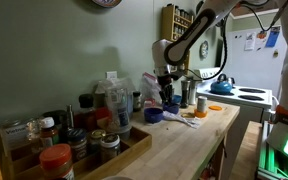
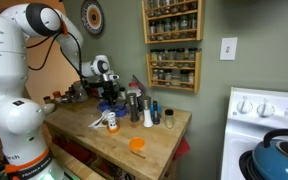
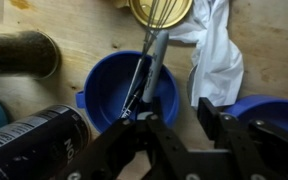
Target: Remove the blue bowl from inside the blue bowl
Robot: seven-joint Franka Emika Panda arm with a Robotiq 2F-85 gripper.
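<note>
In the wrist view a blue bowl (image 3: 119, 92) sits on the wooden counter (image 3: 84, 25). A grey-handled whisk (image 3: 154, 50) lies across it, with its wires over a yellow-rimmed dish at the top. A second blue bowl (image 3: 272, 112) shows at the right edge, apart from the first. My gripper (image 3: 181, 118) is open and empty, just above the counter. Its left finger is over the first bowl's right rim, and bare wood shows between the fingers. In both exterior views the gripper (image 1: 167, 90) (image 2: 111, 93) hangs low over the counter by the blue bowl (image 1: 153, 114).
A white cloth (image 3: 219, 50) lies between the two bowls. A dark cylinder (image 3: 19, 50) and a black can (image 3: 34, 140) stand to the left. A wooden tray of jars (image 1: 79, 140) is in the foreground. A stove with a blue kettle (image 1: 221, 86) stands beyond the counter.
</note>
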